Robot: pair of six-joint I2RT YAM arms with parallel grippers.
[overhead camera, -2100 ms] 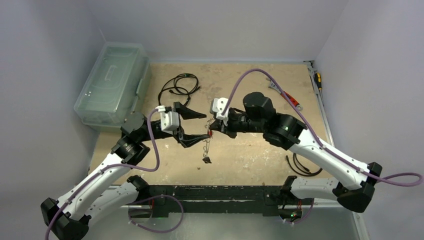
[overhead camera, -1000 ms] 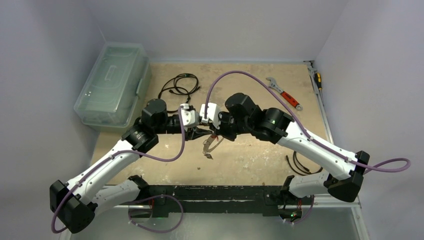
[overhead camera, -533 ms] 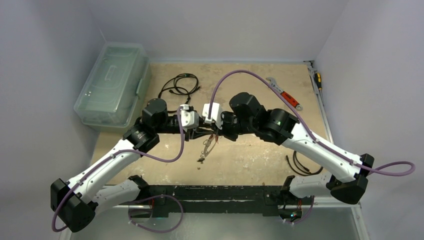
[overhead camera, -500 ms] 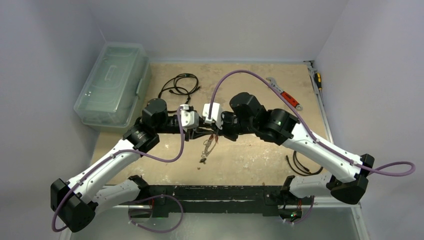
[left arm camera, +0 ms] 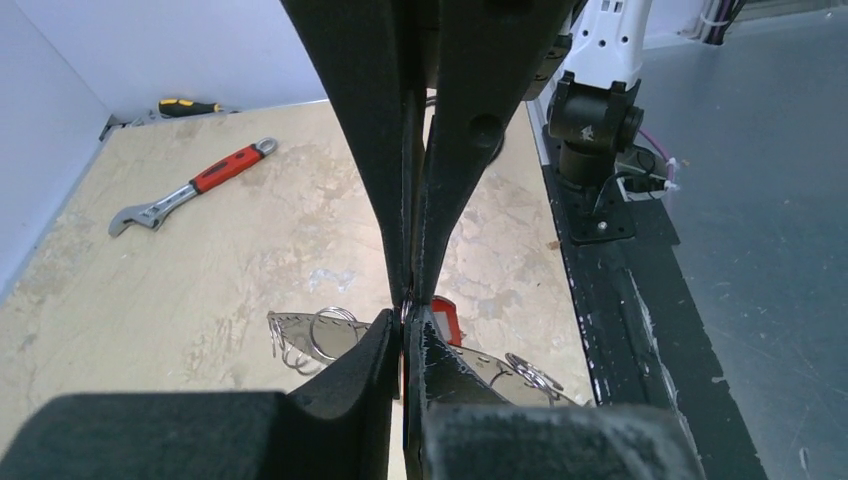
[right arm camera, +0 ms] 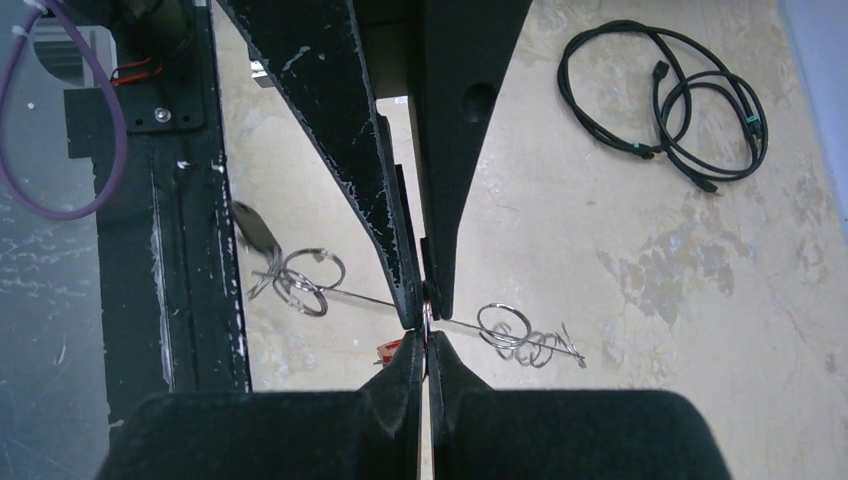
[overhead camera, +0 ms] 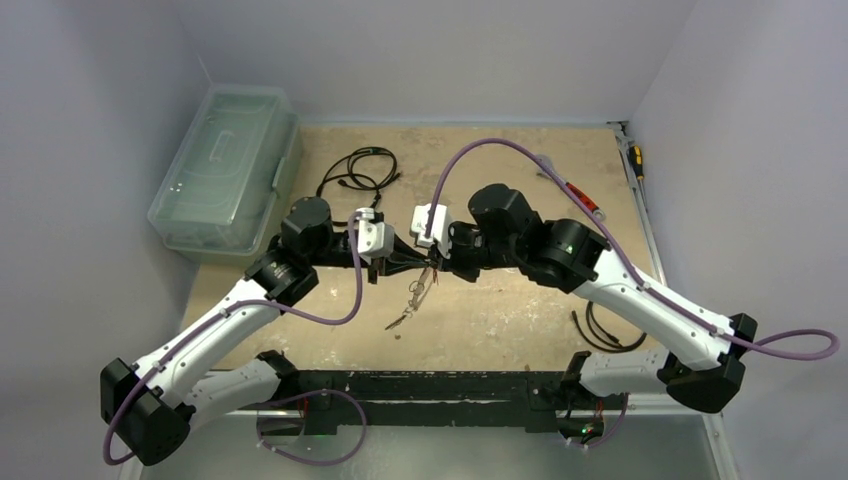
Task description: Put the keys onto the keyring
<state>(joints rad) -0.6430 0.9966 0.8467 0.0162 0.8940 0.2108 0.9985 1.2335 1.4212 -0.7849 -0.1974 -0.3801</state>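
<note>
The keyring [right arm camera: 365, 298] hangs above the table [overhead camera: 500, 310], a flat grey strip strung with small split rings and caught right where the two claws meet tip to tip. From that point it droops toward the near edge, and the keys [overhead camera: 397, 322] dangle at its low end, below and slightly to the left of the claws.

In the right wrist view the strip runs straight through the pinch. A dark-headed key [right arm camera: 255, 228] sits out at one end beside a cluster of rings, and more rings lie on the other side of the fingers. A red tag [left arm camera: 445, 320] shows just beside the tips.

The right claw [right arm camera: 426, 345] is clamped on the keyring strip. The left claw [left arm camera: 405, 325] has its jaws pressed together at the same spot, facing the right one. Whether it truly grips the strip cannot be made out.

Beyond the right claw, well apart, a red-handled wrench [left arm camera: 195, 187] lies on the table. A coiled black cable [right arm camera: 665, 100] lies past the left claw toward the far side, and a clear plastic box [overhead camera: 225, 165] stands farther left still.
</note>
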